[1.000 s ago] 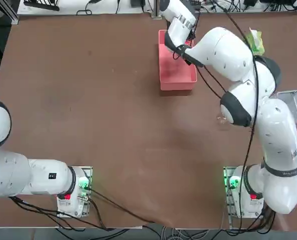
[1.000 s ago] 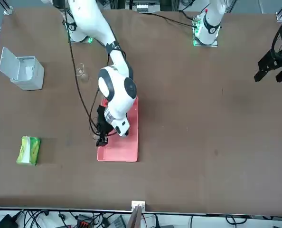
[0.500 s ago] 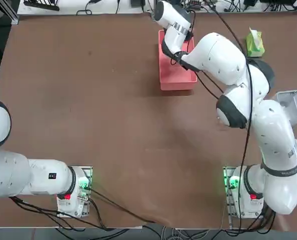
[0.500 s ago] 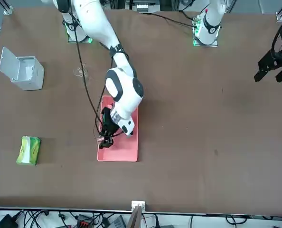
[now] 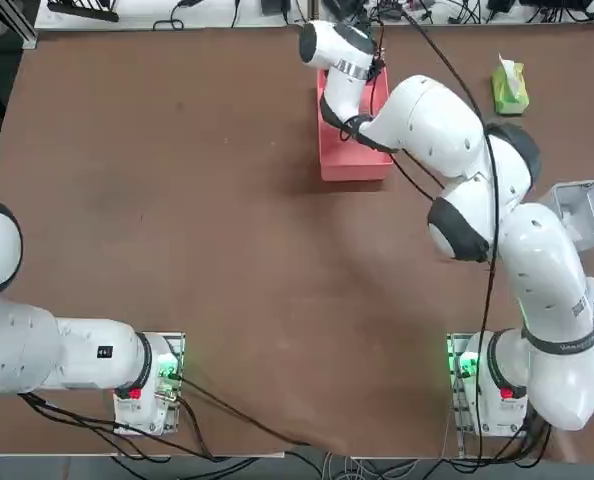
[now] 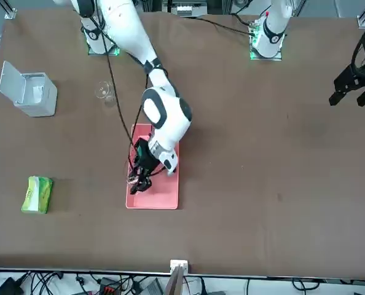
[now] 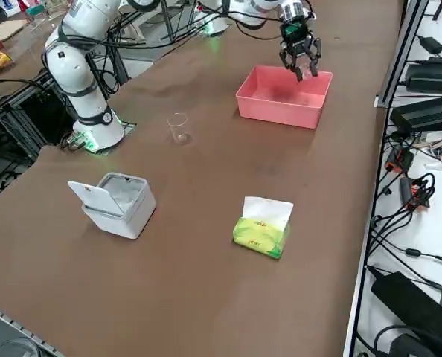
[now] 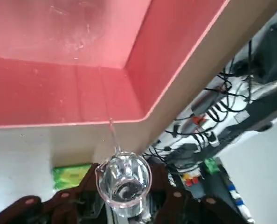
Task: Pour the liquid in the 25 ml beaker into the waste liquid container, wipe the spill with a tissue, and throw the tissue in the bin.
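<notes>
Glass 25 ml beaker [image 8: 123,181]: tiny, clear, tipped | gripped by right end effector [image 7: 300,63] | over pink waste liquid container [image 7: 280,111]

Brown table [image 7: 206,245] bears pink tub [image 7: 280,108], glass [image 7: 178,128], bin [image 7: 120,202] (lid up), tissue pack [image 7: 262,230]

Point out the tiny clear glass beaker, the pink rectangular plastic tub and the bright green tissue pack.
tiny clear glass beaker [image 8: 124,180], right wrist view, its round mouth.
pink rectangular plastic tub [image 7: 279,109], right side view, near outer wall.
bright green tissue pack [image 7: 259,237], right side view, green wrapper.
</notes>
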Available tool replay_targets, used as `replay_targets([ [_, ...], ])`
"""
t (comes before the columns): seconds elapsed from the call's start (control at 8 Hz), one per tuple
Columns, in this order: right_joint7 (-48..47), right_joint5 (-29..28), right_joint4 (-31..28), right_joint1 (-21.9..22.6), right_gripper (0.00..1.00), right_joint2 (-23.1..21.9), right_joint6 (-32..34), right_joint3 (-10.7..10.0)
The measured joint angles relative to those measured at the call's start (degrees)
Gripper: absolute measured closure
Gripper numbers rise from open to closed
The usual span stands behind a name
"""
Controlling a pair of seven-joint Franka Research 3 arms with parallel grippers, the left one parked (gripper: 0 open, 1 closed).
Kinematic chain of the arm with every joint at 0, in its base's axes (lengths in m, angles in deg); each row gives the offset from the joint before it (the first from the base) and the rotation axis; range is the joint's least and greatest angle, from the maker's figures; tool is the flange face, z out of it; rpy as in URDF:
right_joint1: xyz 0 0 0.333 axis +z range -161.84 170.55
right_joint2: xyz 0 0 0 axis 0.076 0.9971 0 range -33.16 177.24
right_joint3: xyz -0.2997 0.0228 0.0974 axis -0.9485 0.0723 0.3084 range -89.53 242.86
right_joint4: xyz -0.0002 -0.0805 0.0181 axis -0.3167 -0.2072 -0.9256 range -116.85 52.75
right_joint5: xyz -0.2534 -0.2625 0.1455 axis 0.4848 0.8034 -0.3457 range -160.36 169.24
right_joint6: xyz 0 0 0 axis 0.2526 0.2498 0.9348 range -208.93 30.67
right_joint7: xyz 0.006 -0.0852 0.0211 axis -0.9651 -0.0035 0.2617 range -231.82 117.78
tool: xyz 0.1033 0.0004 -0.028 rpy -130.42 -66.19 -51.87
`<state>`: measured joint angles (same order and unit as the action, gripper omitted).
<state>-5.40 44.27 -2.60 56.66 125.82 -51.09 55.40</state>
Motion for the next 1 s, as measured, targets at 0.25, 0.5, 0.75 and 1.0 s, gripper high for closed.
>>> replay_targets([
  [0.25, -0.1, 0.9, 0.0, 0.6, 0.52, 0.5, 0.0, 0.0],
  [0.5, -0.3, 1.6, 0.1, 0.6, 0.52, 0.7, -0.1, 0.0],
  [0.75, -0.3, 2.2, 0.2, 0.6, 0.52, 0.7, -0.1, 0.0],
  [1.0, -0.3, 2.3, 0.4, 0.7, 0.52, 0.7, -0.1, 0.0],
])
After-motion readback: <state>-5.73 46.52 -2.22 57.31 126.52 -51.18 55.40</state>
